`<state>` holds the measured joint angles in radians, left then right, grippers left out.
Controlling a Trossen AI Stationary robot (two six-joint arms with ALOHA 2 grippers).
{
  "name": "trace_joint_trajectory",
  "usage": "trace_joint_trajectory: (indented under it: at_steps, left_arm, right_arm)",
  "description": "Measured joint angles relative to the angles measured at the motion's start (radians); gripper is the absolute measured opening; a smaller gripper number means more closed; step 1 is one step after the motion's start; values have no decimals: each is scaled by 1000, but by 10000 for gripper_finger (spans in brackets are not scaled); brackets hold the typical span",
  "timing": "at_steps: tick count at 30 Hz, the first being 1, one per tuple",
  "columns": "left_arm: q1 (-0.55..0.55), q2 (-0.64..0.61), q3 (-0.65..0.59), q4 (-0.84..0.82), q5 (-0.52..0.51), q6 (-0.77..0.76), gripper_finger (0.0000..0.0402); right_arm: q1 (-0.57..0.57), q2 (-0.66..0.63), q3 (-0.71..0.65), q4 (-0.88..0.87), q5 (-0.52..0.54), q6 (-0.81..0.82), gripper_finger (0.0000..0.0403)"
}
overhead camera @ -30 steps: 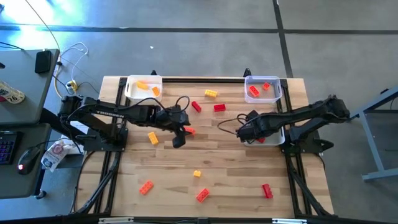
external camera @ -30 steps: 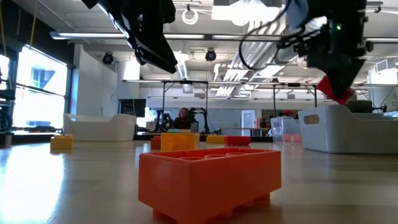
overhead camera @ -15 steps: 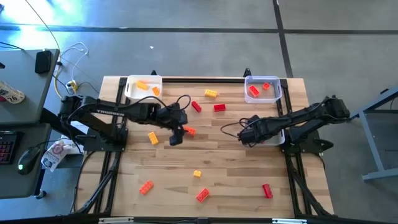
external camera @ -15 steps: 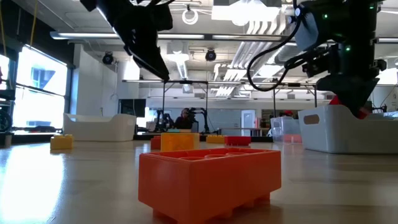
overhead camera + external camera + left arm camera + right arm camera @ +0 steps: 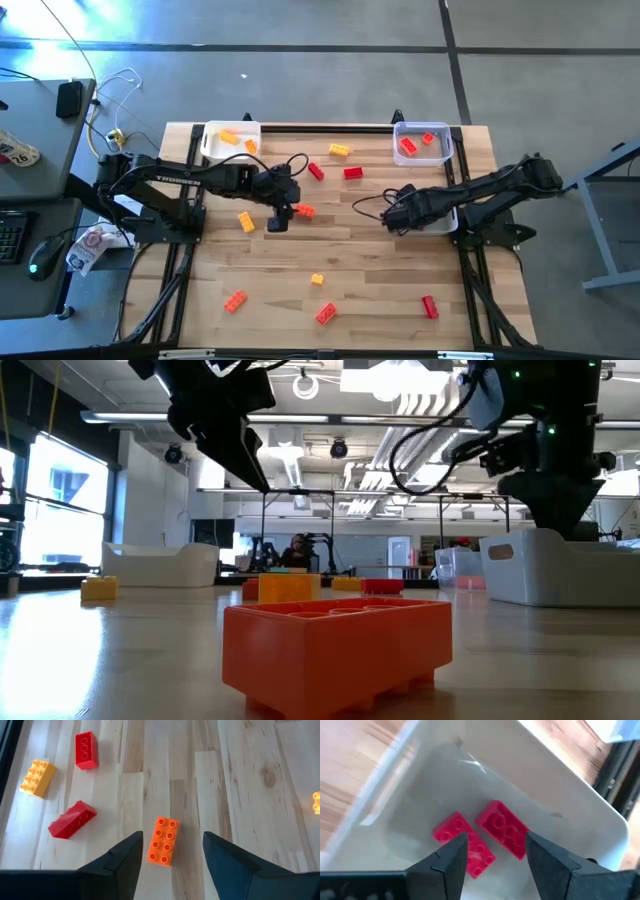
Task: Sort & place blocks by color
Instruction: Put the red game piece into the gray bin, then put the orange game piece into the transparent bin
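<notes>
Pale wooden plank table on a grey concrete floor, seen from above, with one dark arm at each side. Left gripper is over the middle of the table, its fingers spread and empty, straddling from above a small orange studded plastic brick that lies flat on the wood. To the left of that brick in the high view lies a yellow-orange brick; on its far side are two red bricks, apart from each other, with a yellow brick beyond them.

Right gripper is over a white rectangular plastic tray at the right edge of the table, fingers spread with nothing between them. Two red studded bricks lie close together on the tray floor.

At the far left corner a second white tray holds orange bricks; at the far right corner a clear tray holds red bricks.

Along the near part of the table lie a small yellow brick, two orange bricks and one red brick, all well apart.
</notes>
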<state>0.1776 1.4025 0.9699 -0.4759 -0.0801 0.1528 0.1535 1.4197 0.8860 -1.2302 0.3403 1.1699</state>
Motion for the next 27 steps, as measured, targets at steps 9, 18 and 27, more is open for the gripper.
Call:
trace_joint_trajectory:
  at_steps: [9,18,27]
  left_arm:
    - [0,13,0,10,-1,70,236]
    - [20,150,0,12,34,150,228]
    - [56,287,0,63,35,139,228]
  right_arm:
    - [0,0,125,-6,127,-61,175]
    - [0,0,185,3,194,-92,172]
    - [0,0,185,8,193,-97,172]
